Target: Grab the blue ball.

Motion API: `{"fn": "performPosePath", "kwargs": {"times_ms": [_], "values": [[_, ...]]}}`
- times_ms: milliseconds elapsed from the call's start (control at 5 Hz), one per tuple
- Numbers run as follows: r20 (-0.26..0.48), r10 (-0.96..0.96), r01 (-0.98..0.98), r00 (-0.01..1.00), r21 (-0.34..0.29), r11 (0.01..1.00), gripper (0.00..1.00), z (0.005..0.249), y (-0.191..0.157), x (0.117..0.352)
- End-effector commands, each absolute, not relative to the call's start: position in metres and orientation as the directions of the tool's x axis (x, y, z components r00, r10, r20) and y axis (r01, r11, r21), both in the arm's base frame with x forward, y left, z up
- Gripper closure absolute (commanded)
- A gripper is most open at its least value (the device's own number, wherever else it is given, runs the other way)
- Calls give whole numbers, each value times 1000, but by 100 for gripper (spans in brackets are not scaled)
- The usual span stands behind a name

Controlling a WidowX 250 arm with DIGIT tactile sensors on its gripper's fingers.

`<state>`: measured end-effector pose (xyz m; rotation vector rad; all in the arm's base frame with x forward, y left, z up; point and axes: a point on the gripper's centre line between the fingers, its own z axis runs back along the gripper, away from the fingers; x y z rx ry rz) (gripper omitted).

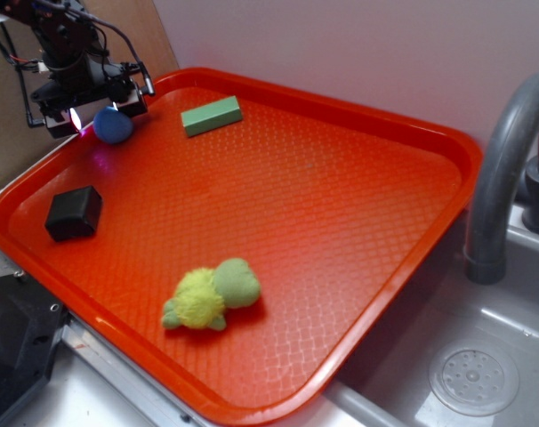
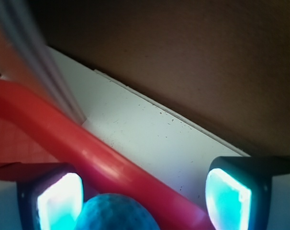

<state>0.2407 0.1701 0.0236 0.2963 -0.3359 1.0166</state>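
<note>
A: Red plastic is bounding everything: we are working over the tray (image 1: 358,302), in its far left corner, close under the raised rim.

B: Where is the blue ball (image 1: 113,124) lying from the gripper (image 1: 96,105)?

A: Directly below it. In the wrist view the ball (image 2: 117,213) is sitting between the two spread fingers (image 2: 61,199), nearer one of them, with nothing gripped yet.

B: Room for moving?

A: We are judging it tight toward the rim; toward the green block (image 1: 211,116) and black cube (image 1: 74,213) the tray is lying free.
</note>
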Motion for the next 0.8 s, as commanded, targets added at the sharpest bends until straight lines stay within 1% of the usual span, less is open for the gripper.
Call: {"fn": "performPosePath", "kwargs": {"times_ms": [0, 200, 600], "values": [[382, 742, -807, 550, 15, 590, 100, 40, 136, 224], [398, 714, -780, 576, 6, 626, 100, 46, 122, 223], [409, 700, -767, 586, -1, 642, 100, 50, 116, 224]]}}
